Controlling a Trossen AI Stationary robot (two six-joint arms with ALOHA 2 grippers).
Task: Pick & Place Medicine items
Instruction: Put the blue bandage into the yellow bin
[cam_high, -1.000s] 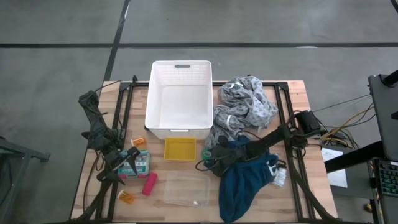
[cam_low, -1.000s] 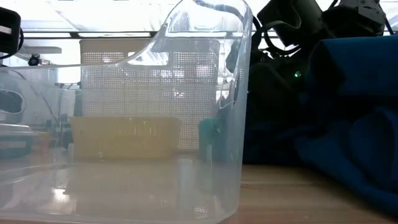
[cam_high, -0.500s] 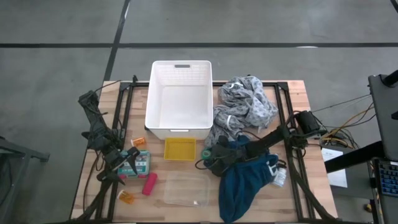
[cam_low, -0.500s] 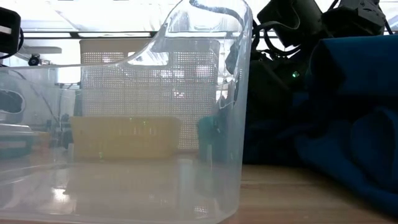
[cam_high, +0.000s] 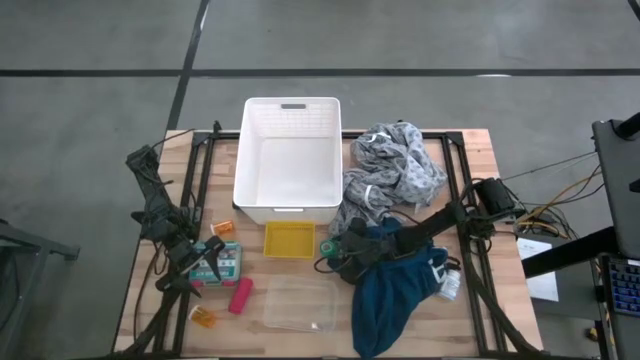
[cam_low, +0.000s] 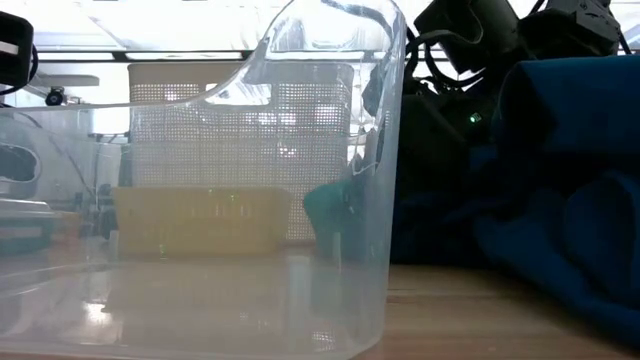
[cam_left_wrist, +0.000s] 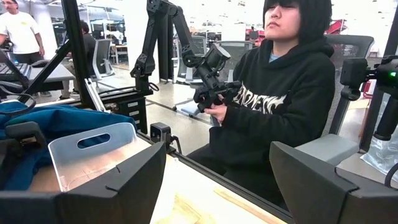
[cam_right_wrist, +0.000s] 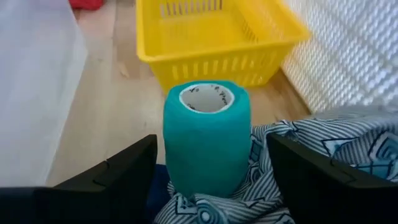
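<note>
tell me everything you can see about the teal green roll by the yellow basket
The teal green roll of wrap is a short cylinder of crinkly, cloth-like bandage wound on a white cardboard core with dark print inside. It leans, core opening up, on the edge of the grey patterned cloth just short of the yellow slotted plastic basket. It sits between the open fingers of the right hand, which do not touch it. From above it shows as a small teal spot.

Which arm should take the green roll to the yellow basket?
Right. Its gripper has open fingers either side of the green roll, with the yellow basket just beyond. The left gripper waits at the table's left side by the other medicine items.
</note>
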